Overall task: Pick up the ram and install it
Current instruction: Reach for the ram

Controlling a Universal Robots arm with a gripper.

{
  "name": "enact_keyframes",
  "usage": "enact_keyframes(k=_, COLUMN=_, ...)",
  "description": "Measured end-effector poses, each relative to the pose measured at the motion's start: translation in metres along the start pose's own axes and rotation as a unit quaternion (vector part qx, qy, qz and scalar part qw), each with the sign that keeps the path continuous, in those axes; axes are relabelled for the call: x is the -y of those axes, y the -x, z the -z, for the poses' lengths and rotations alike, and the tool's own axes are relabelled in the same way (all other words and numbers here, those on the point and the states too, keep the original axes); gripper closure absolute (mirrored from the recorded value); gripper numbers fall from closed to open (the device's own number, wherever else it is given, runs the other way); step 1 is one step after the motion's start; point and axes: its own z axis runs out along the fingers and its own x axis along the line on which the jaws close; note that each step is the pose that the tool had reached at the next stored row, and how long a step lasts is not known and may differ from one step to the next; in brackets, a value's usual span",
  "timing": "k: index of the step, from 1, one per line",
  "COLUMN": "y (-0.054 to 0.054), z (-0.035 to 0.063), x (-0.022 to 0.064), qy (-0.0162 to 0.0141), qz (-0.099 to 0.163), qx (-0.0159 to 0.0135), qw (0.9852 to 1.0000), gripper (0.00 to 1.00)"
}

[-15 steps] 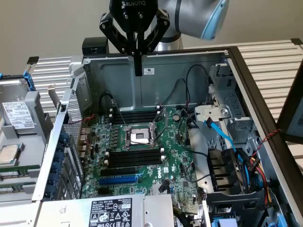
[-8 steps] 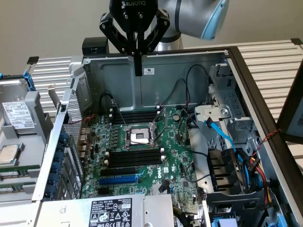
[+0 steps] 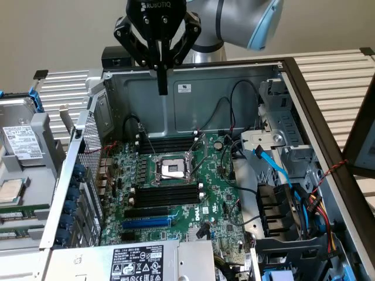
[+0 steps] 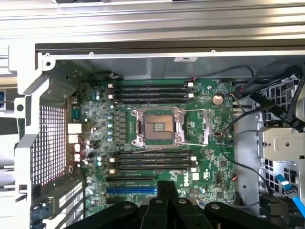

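Observation:
My gripper [image 3: 162,82] hangs shut above the motherboard in the open computer case [image 3: 193,82], with nothing between its fingers. In the wrist view its black fingers [image 4: 167,193] are pressed together over the motherboard [image 4: 209,143]. Black memory slots [image 3: 169,194] with white end clips lie on the near side of the CPU socket [image 3: 173,169], and more slots [image 3: 167,144] lie on its far side. Narrow green board strips [image 3: 13,217], possibly the ram, lie outside the case at the exterior view's left edge. They are far from the gripper.
A hard drive [image 3: 23,140] and a CPU chip [image 3: 13,190] sit on the tray left of the case. Black and blue cables [image 3: 275,170] and a drive cage [image 3: 281,216] crowd the case's right side. The power supply [image 3: 140,260] is at the front. A blue slot [image 3: 146,222] sits near it.

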Motion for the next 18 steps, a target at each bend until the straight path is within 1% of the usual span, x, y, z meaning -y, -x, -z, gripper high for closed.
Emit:
enact_keyframes(k=2, y=-0.011, z=0.0002, x=0.0008, qy=-0.0001, qz=0.000, qx=-0.0004, qw=1.0000, gripper=0.89)
enact_keyframes(k=11, y=-0.052, z=0.0000, x=0.0045, qy=-0.0001, qz=0.000, qx=-0.0008, qw=1.0000, gripper=0.89)
enact_keyframes(k=18, y=-0.084, z=-0.0003, x=0.0069, qy=-0.0002, qz=0.000, qx=-0.0030, qw=1.0000, gripper=0.89)
